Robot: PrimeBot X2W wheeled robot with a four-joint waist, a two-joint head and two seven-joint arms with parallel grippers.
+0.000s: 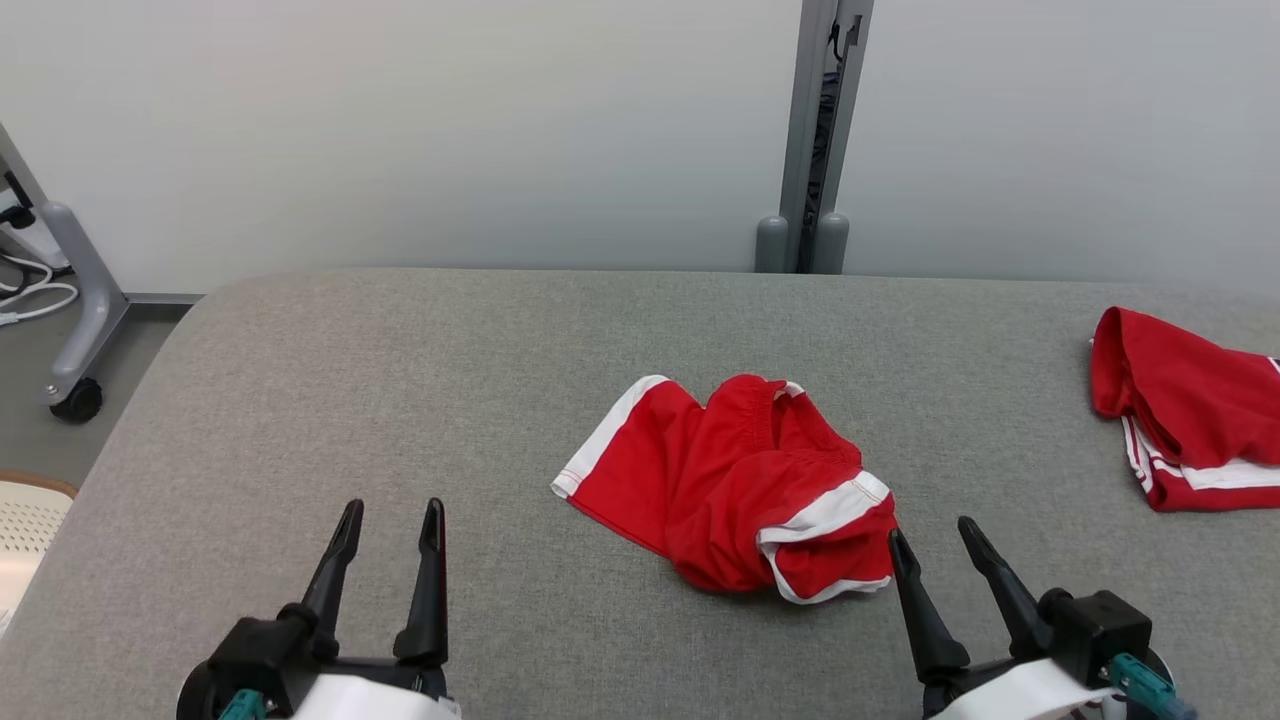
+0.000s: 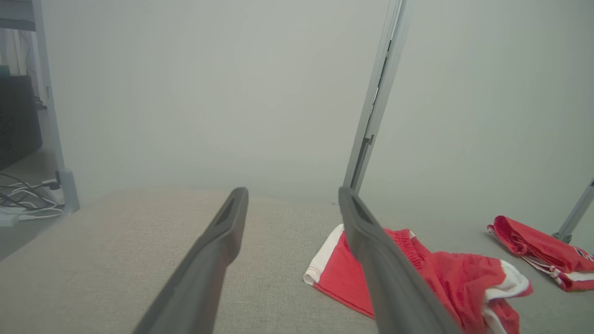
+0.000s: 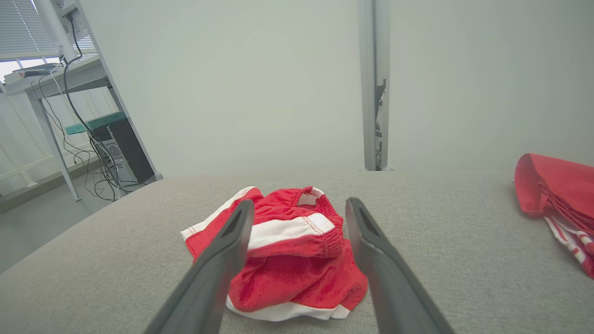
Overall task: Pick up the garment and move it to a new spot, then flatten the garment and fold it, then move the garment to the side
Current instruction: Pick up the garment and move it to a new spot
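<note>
**Item 1.** Red fabric shorts with white hem bands (image 1: 730, 490) (image 2: 464, 278) (image 3: 297, 269). Crumpled in a loose heap near the middle of the worktop. Elastic waistband bunched at the far side, one white-edged leg spread flat toward the left, the other leg folded over at the near right. Held by neither tool.

**Item 2.** Grey woven-fabric worktop with rounded corners (image 1: 400, 380) (image 2: 116, 260) (image 3: 441, 222). Carries both garments.

**Item 3.** Left tool (image 1: 392, 505) (image 2: 293, 191). Two long dark fingers spread wide, nothing between them. Poised over bare worktop at the near left, well apart from the shorts and pointing toward the far wall.

**Item 4.** Right tool (image 1: 930, 528) (image 3: 299, 202). Fingers likewise spread wide and gripping nothing. Placed at the near right, with the inner fingertip seen just beside the near-right edge of the shorts in the head view, but raised clear of them. In the right wrist view, shorts framed between the two fingers.

**Item 5.** Second red garment with white stripes (image 1: 1180, 410) (image 2: 533, 241) (image 3: 557, 185). Folded at the far right edge of the worktop, well apart from the shorts and cut off by the picture edge in the head view.

**Item 6.** Grey upright metal post (image 1: 820, 130). Set against the pale wall behind the worktop.

**Item 7.** Grey wheeled stand leg (image 1: 85, 300). On the floor at the far left, with white cables (image 1: 30, 290) beside it.
</note>
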